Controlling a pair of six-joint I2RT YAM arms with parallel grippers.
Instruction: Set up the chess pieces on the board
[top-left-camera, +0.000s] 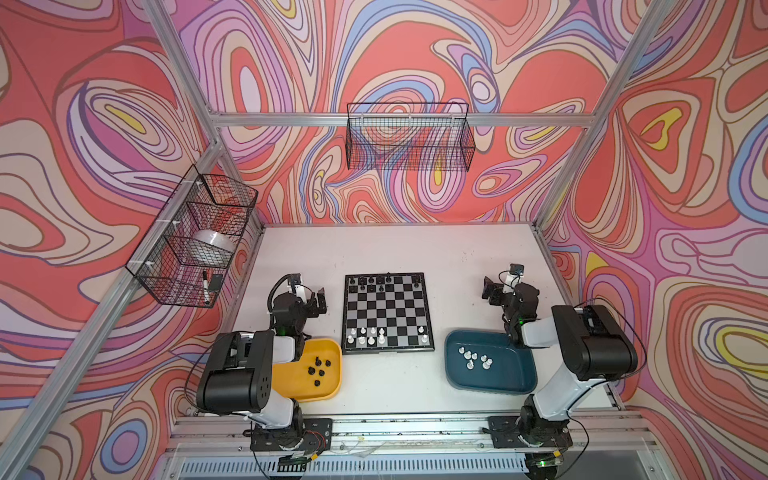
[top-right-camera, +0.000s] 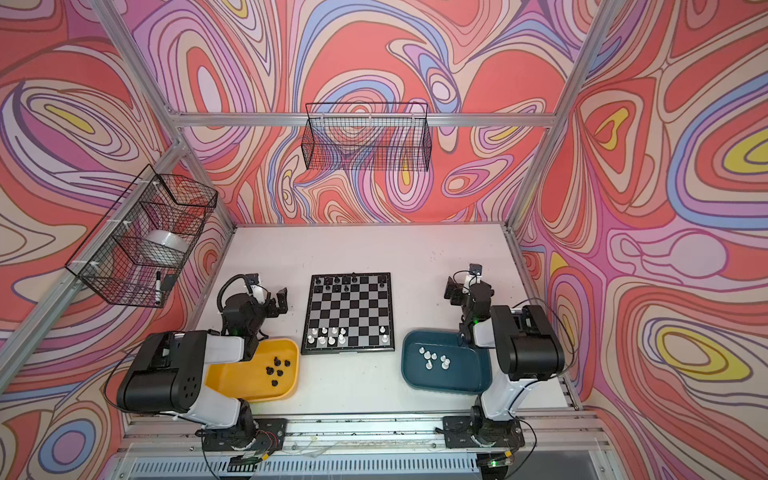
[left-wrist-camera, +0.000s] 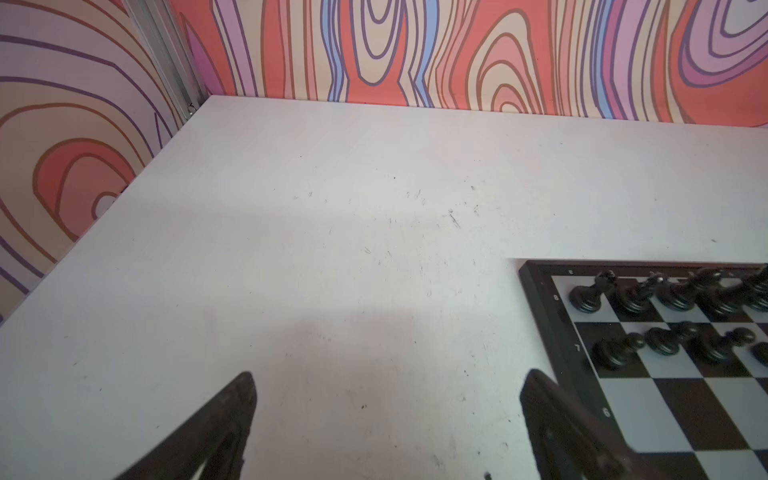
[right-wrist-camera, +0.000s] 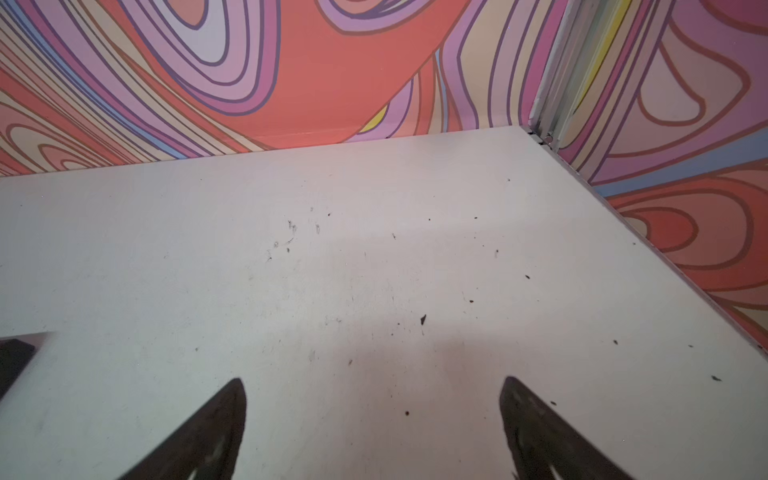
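Observation:
The board (top-left-camera: 387, 316) (top-right-camera: 350, 312) lies mid-table in both top views. Several black chess pieces (top-left-camera: 376, 283) stand on its two far rows, and several white ones (top-left-camera: 370, 337) on its two near rows. My left gripper (top-left-camera: 318, 300) (left-wrist-camera: 388, 374) hovers open just left of the board's far corner (left-wrist-camera: 665, 415), with only bare table between its fingers. My right gripper (top-left-camera: 492, 291) (right-wrist-camera: 374, 379) is open over bare table to the right of the board, holding nothing.
A yellow tray (top-left-camera: 291, 382) at the near left holds several loose black pieces (top-left-camera: 318, 368). A teal tray (top-left-camera: 503, 382) at the near right holds several loose white pieces (top-left-camera: 473, 358). Wire baskets (top-left-camera: 409, 137) hang on the left and back walls.

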